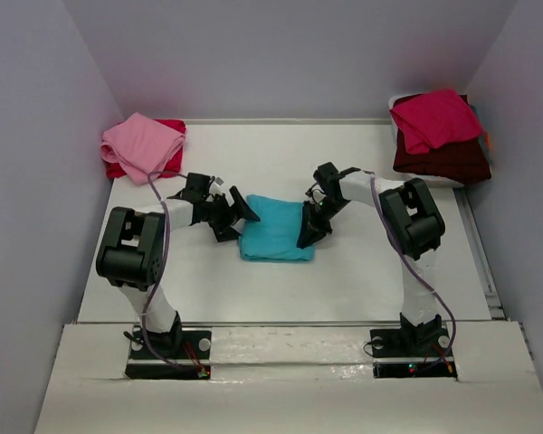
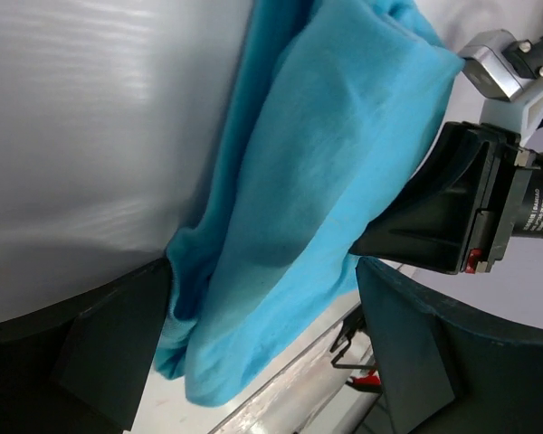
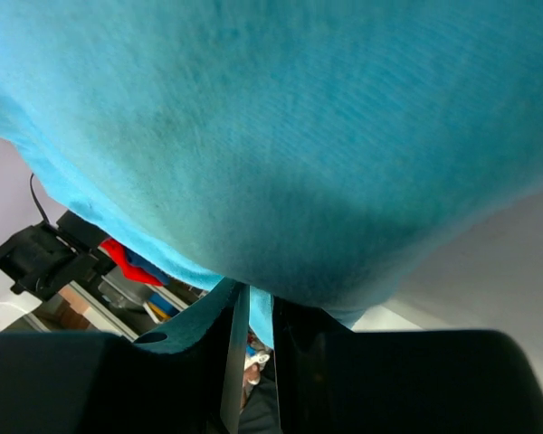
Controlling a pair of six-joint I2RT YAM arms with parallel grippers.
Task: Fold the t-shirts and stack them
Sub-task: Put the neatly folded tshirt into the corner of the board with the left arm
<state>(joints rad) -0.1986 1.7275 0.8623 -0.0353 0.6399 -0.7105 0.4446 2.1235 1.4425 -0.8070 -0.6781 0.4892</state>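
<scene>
The turquoise t-shirt [image 1: 276, 231] lies folded at the middle of the table. My left gripper [image 1: 237, 220] is at its left edge. In the left wrist view its fingers [image 2: 109, 353] stand wide apart, open, with the shirt's edge [image 2: 281, 226] lying between them. My right gripper [image 1: 308, 228] is at the shirt's right edge. In the right wrist view it [image 3: 261, 312] is shut on a thin fold of the turquoise cloth [image 3: 281, 136], which fills most of that view. The right gripper also shows in the left wrist view [image 2: 462, 217].
A pink t-shirt [image 1: 143, 145] lies on a red one [image 1: 174, 127] at the back left corner. A crimson t-shirt [image 1: 434, 117] lies on a dark maroon one [image 1: 443, 161] in a white tray [image 1: 400, 101] at the back right. Grey walls stand on three sides.
</scene>
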